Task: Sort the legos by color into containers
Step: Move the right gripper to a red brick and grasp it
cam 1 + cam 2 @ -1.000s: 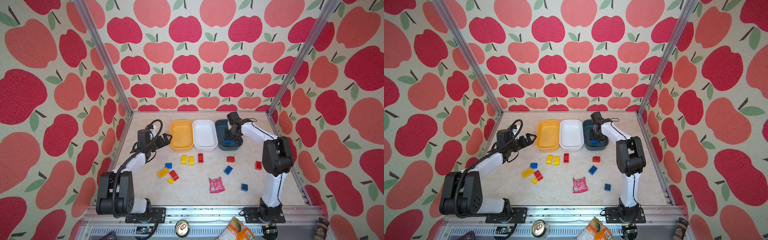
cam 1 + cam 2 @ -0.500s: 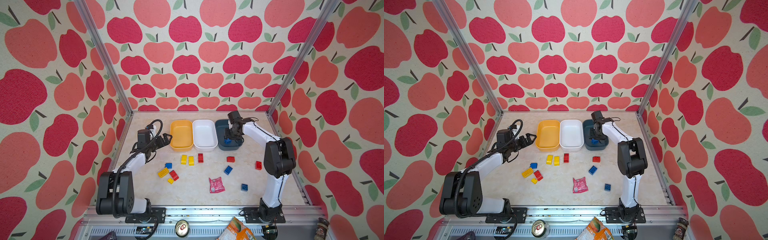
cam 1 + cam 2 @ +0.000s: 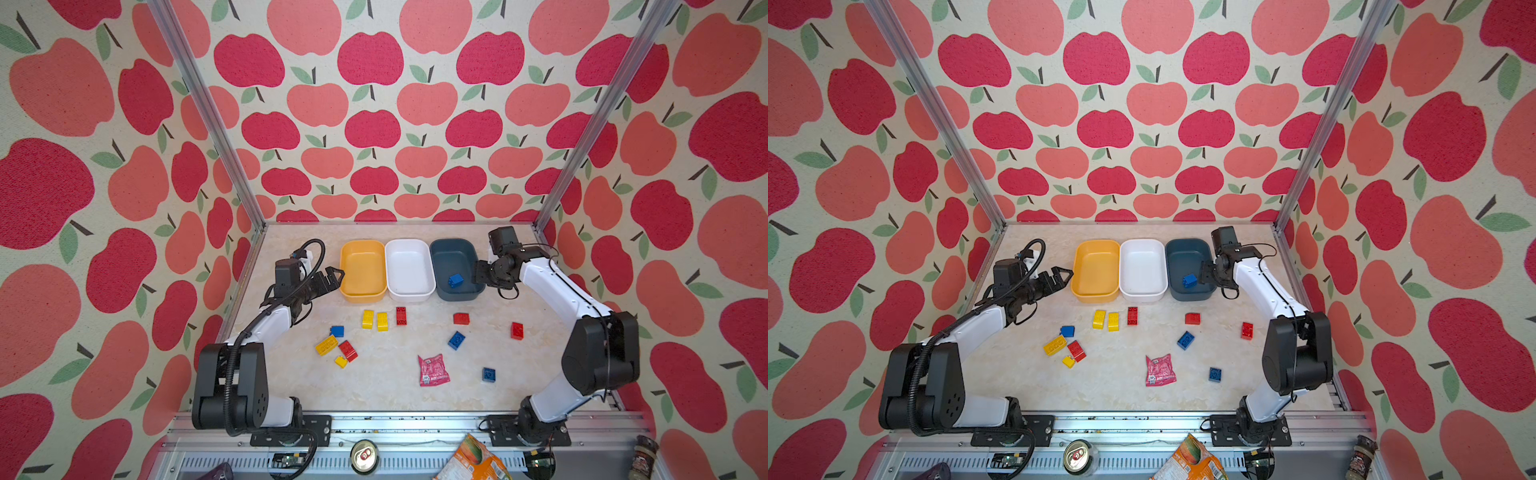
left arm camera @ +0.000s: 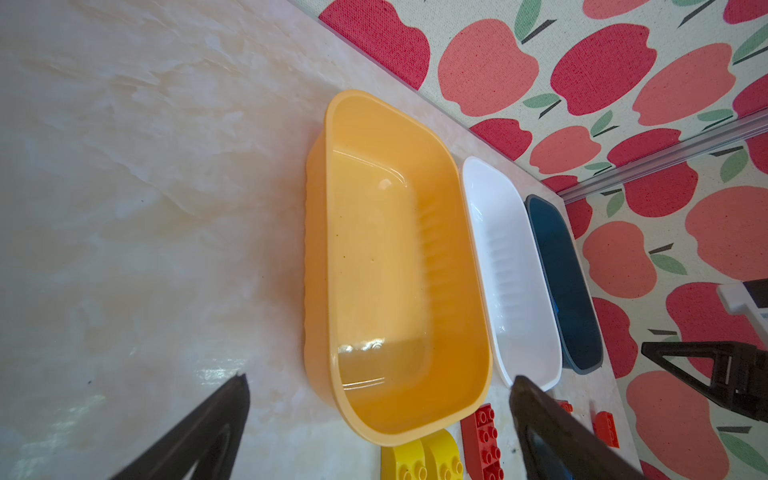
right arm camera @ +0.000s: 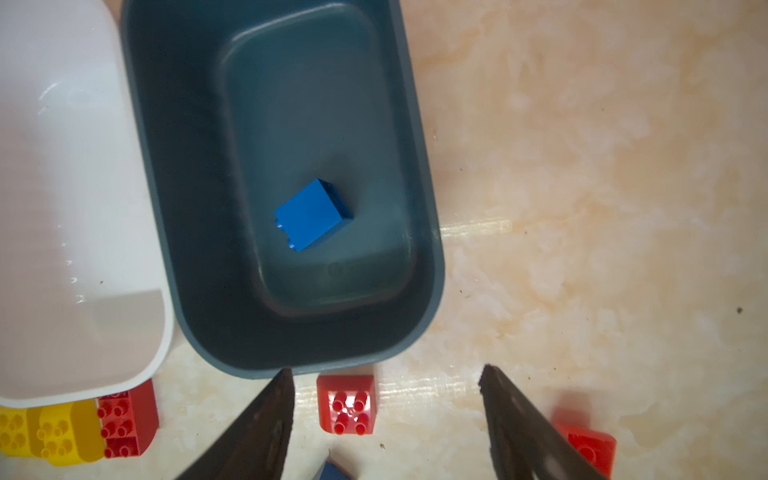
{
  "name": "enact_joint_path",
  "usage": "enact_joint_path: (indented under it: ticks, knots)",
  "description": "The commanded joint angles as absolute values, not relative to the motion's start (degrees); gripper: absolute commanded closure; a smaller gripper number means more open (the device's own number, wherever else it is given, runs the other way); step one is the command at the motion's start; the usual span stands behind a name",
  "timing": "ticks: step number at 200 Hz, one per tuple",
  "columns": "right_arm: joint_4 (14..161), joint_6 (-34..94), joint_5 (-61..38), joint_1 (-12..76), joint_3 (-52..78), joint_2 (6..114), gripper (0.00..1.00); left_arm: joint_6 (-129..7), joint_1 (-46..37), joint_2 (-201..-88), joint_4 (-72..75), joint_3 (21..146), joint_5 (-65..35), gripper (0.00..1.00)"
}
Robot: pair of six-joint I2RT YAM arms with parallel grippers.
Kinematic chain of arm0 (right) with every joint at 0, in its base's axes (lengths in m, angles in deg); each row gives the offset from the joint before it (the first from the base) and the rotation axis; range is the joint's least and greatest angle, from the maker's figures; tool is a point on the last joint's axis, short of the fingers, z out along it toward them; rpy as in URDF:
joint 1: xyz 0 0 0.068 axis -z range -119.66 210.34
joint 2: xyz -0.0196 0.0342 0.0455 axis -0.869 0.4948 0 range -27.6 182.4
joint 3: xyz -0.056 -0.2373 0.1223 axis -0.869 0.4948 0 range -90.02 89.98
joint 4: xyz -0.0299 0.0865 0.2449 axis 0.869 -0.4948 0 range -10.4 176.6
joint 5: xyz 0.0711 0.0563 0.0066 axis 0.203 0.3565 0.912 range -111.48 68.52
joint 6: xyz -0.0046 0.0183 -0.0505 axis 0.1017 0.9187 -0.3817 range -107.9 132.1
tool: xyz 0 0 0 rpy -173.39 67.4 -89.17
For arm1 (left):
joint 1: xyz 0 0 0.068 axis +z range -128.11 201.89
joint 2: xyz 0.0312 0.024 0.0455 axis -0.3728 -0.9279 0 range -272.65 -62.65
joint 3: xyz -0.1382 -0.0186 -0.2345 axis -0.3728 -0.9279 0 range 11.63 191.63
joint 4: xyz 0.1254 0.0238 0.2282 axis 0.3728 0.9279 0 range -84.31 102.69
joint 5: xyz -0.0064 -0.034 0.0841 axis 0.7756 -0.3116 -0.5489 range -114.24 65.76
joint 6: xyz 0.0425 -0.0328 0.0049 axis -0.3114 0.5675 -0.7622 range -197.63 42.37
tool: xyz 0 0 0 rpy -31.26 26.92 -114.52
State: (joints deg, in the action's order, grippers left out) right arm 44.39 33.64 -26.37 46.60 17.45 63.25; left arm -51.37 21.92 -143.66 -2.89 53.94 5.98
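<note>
Clutter around my desk [image 3: 386,395]
A crinkled pink packet [image 3: 433,370] lies flat on its marbled top; past the front rail [image 3: 415,419] sit a drink can [image 3: 364,456], an orange snack bag [image 3: 471,462] and a small dark bottle [image 3: 642,455]. Apple-print walls [image 3: 374,124] surround me.

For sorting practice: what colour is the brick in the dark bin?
Blue brick, right wrist view.

Your marbled table [image 3: 390,395] carries a yellow bin [image 3: 362,270], a white bin [image 3: 409,268] and a dark blue bin [image 3: 448,254] side by side at the back; loose bricks [image 3: 461,318] and a pink packet [image 3: 433,370] lie in front.
</note>
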Motion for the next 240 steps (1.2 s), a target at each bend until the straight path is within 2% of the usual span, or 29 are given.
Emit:
enact_joint_path:
  ticks: [1,33,86,215,240]
  knots:
    - [41.41,35.33,-25.87,49.71,22.08,58.86,0.22,-50.91,22.24,-144.36,-3.77,53.92,5.56,0.0]
    - [41.01,34.48,-26.38,55.37,28.55,54.67,0.2,-50.94,22.22,-144.69,-4.19,53.91,5.85,0.01]
    - [43.06,33.52,-23.6,62.36,35.9,53.69,0.21,-51.0,22.33,-144.62,-4.11,53.82,6.0,0.01]
    - [46.37,31.33,-26.4,63.31,39.98,60.37,0.31,-51.18,22.51,-144.54,-3.96,53.51,6.0,0.01]
    - [46.94,31.17,-26.32,63.28,40.18,61.37,0.37,-51.19,22.5,-144.33,-3.8,53.42,5.91,0.01]
